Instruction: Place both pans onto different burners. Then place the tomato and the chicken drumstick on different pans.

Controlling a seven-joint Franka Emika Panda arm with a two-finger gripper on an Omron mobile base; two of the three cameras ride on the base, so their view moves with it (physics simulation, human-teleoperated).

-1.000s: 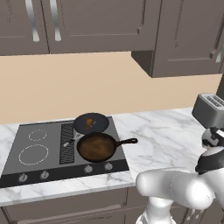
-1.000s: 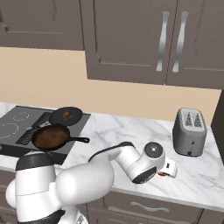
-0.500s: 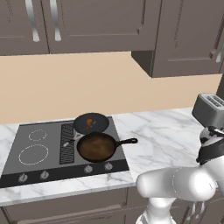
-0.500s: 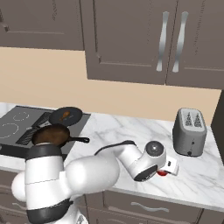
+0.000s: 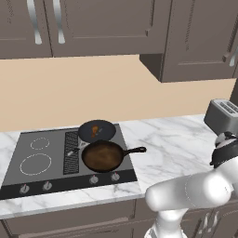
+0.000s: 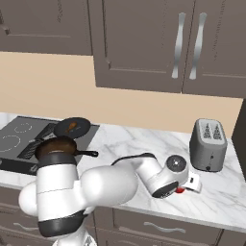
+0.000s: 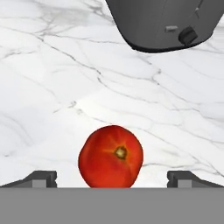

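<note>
A white marble counter (image 5: 176, 139) runs under dark grey-brown cabinets (image 6: 144, 43) with silver handles, against a tan wall. No writing can be read anywhere.

The dark cooktop (image 5: 28, 174) sits at the left. The black skillet (image 5: 96, 130) lies on its far right burner with the drumstick (image 5: 95, 130) in it; the drumstick's direction is too small to tell. The brown pan (image 5: 103, 155) sits just nearer, its handle pointing right.

A grey toaster (image 6: 208, 144) stands at the far right. The tomato (image 7: 111, 156) rests on the marble near the toaster, stem scar facing the hand camera. The gripper (image 7: 112, 178) is spread wide, a fingertip (image 7: 41, 178) on either side of the tomato, not touching it.
</note>
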